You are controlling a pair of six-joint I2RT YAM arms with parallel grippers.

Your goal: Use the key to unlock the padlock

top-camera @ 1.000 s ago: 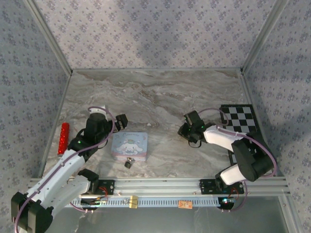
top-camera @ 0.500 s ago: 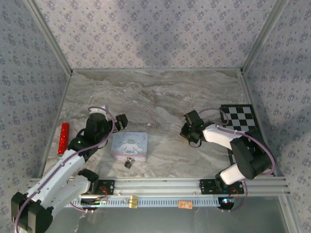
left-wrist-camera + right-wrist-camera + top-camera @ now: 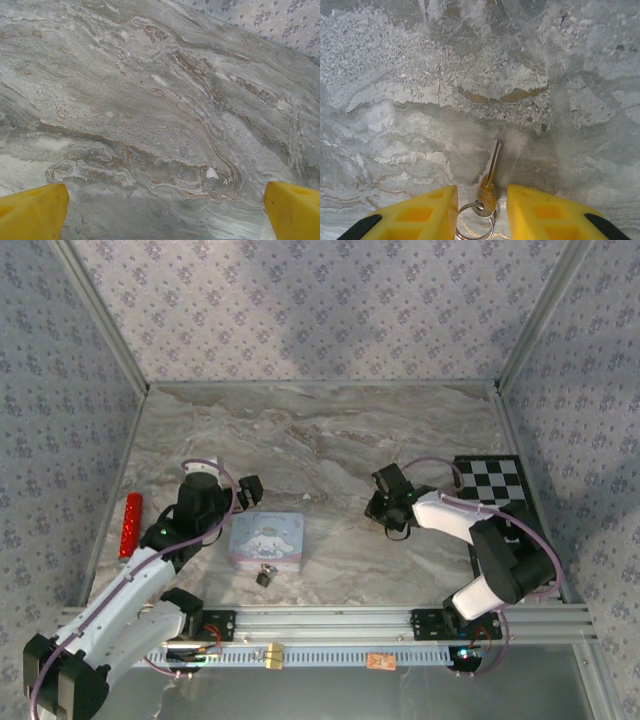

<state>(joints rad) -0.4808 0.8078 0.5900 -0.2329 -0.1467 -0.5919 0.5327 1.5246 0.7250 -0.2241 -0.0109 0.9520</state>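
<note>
Silver key (image 3: 493,159), right claw (image 3: 482,192) astride, seemingly loose

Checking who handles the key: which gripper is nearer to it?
Right. The right gripper straddles the key lying on the table; the left gripper is far off, beside the tin.

Even, diffuse light from above is seen on the table (image 3: 330,430); soft shadows are cast under the arms. Overhead view is slightly soft. Wrist views are sharper, yellow fingers (image 3: 30,212) at the bottom corners blurred.
</note>
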